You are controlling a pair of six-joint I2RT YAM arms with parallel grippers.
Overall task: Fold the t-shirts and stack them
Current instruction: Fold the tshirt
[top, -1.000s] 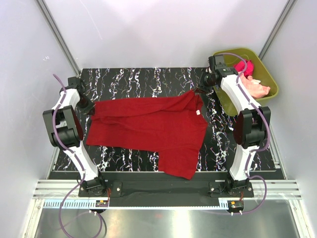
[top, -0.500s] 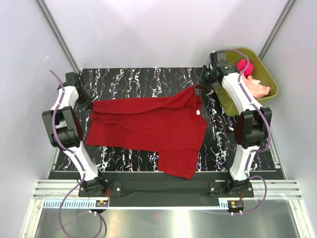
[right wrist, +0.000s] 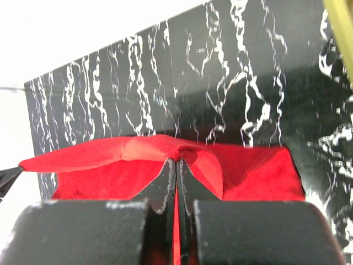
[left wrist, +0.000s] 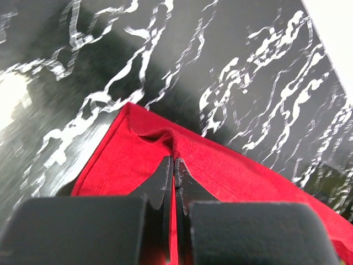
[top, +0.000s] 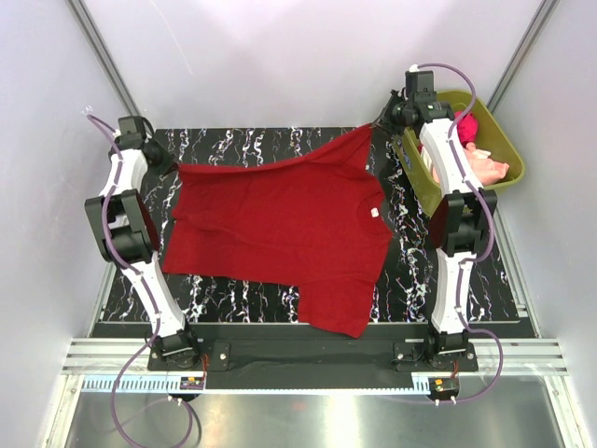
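Observation:
The deep red t-shirt (top: 280, 224) lies spread over the black marbled table (top: 261, 145), its far edge pulled taut between my two grippers. At the shirt's far left corner, my left gripper (top: 170, 165) is shut on a pinch of red cloth (left wrist: 231, 165), which runs between the closed jaws (left wrist: 174, 160). My right gripper (top: 381, 125) is shut on the far right corner, where the red fabric (right wrist: 99, 165) bunches at its tips (right wrist: 176, 161) and is lifted off the table. The magenta-pink t-shirt (top: 464, 124) and the pale peach t-shirt (top: 487, 169) lie crumpled in the tub.
An olive-green tub (top: 508, 149) stands on the table's far right corner, just behind my right arm. White walls with metal posts close in the back and sides. Bare marbled surface shows along the far edge and right of the shirt (top: 410, 252).
Both grippers have moved toward the far edge, drawing the shirt's far edge back and up and stretching it out. The left gripper closed on its corner.

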